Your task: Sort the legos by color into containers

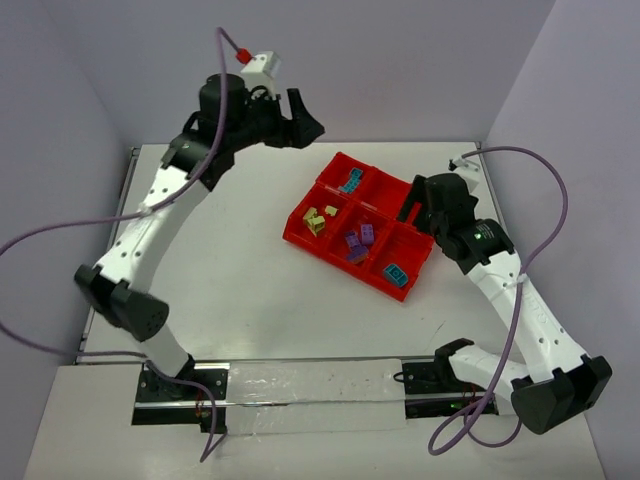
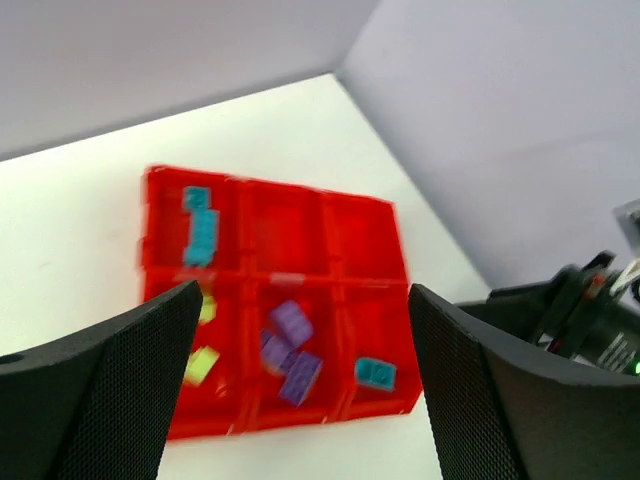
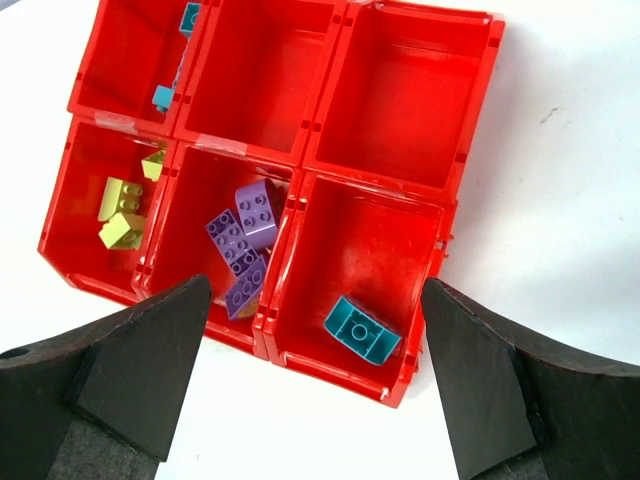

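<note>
The red tray (image 1: 333, 253) sits right of centre, with six compartments. Teal bricks (image 1: 350, 182) lie in its far-left compartment. Yellow bricks (image 1: 317, 220) lie in the near-left one, purple bricks (image 1: 358, 243) in the near-middle one, and one teal brick (image 1: 397, 273) in the near-right one. My left gripper (image 1: 308, 125) is open and empty, raised beyond the tray's far-left corner. My right gripper (image 1: 412, 205) is open and empty over the tray's right edge. In the right wrist view the teal brick (image 3: 362, 330) and purple bricks (image 3: 243, 245) show between my fingers (image 3: 150, 350).
The tray's two other far compartments (image 3: 400, 95) hold nothing. Grey walls close in the table at the back and both sides. The left wrist view shows the tray (image 2: 290, 185) blurred, with the right arm (image 2: 590, 310) at its right edge.
</note>
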Robot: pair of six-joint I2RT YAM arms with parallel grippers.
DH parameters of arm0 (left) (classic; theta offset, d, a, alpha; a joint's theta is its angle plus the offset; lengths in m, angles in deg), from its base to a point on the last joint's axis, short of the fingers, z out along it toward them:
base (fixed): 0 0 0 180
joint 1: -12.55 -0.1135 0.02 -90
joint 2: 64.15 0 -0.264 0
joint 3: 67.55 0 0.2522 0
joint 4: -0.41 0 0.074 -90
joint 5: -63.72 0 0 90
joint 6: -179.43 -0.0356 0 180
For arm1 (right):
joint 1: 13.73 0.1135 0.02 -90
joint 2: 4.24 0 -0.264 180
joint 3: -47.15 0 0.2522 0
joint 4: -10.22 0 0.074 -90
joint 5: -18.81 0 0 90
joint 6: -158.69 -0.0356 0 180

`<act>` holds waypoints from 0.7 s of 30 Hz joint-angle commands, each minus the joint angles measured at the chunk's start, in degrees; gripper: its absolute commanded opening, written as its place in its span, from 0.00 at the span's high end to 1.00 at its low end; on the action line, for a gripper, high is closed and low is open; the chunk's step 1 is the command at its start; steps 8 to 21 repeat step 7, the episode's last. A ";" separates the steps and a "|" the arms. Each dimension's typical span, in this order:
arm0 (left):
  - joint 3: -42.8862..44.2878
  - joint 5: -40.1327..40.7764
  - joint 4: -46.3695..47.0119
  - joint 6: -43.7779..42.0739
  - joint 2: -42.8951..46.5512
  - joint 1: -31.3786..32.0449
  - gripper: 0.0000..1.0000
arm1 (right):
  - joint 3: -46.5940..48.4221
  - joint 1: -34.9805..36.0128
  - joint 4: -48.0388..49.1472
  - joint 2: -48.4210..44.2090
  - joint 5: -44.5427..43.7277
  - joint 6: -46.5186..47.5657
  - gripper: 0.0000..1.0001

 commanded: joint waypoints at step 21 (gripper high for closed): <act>-21.89 17.62 -6.86 -5.37 21.27 -0.25 0.09 | -2.26 -0.12 3.71 -4.39 -2.17 -0.48 0.07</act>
